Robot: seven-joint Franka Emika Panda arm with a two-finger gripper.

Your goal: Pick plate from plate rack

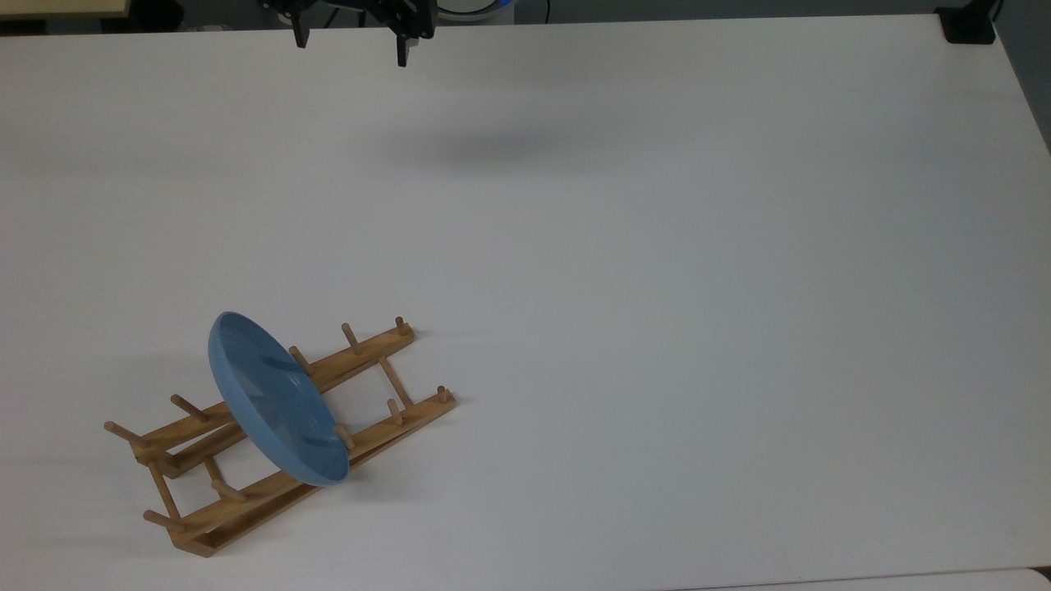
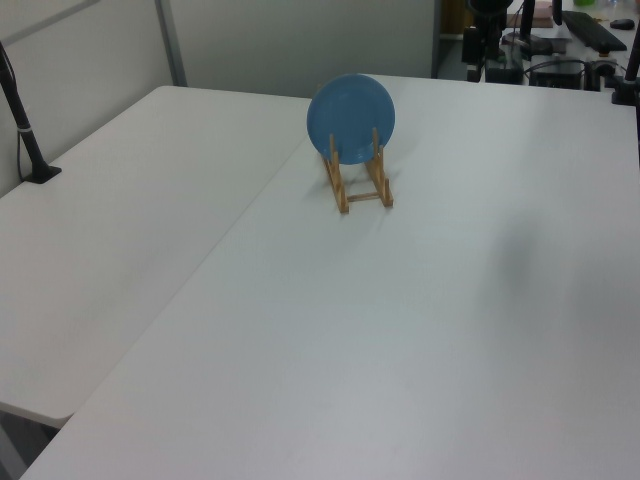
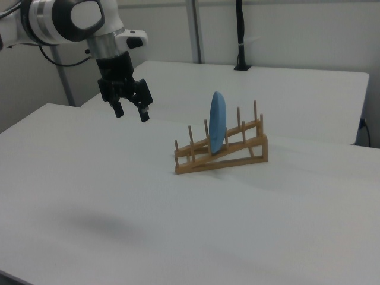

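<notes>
A round blue plate (image 1: 277, 400) stands on edge between the pegs of a light-brown wooden plate rack (image 1: 378, 349) at the top view's lower left. In the left view the plate (image 2: 350, 116) faces the camera, with the plate rack (image 2: 358, 186) in front of it. Seen edge-on in the right view, the plate (image 3: 218, 130) sits mid-way along the plate rack (image 3: 249, 155). My gripper (image 3: 131, 112) hangs open in the air well to the right view's left of the rack, holding nothing. In the top view the gripper (image 1: 351, 48) is at the upper edge.
The white table (image 1: 657, 287) is wide and bare to the top view's right of the rack. A black post on a clamp (image 2: 28, 140) stands at the left view's left edge, and a black post (image 3: 240, 35) rises at the back of the right view.
</notes>
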